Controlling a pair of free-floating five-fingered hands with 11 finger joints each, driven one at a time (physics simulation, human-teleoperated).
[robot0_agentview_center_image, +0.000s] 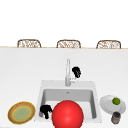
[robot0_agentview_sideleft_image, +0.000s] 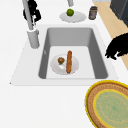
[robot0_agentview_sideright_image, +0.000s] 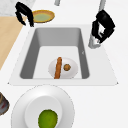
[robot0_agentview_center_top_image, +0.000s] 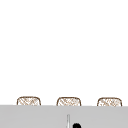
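Faucet (robot0_agentview_center_image: 67, 72) stands upright at the back rim of the sink (robot0_agentview_center_image: 41, 90); the right hand (robot0_agentview_center_image: 76, 71) hovers just beside its neck, fingers (robot0_agentview_sideright_image: 96, 31) curled downward, clamped on nothing, and I cannot tell whether they touch it. The left hand (robot0_agentview_center_image: 46, 110) hangs over the sink's front left corner, fingers curled and holding nothing, near a yellow plate (robot0_agentview_center_image: 21, 112). In the basin a white plate (robot0_agentview_sideleft_image: 64, 64) carries a sausage (robot0_agentview_sideleft_image: 69, 61) and a brown ball (robot0_agentview_sideleft_image: 61, 60).
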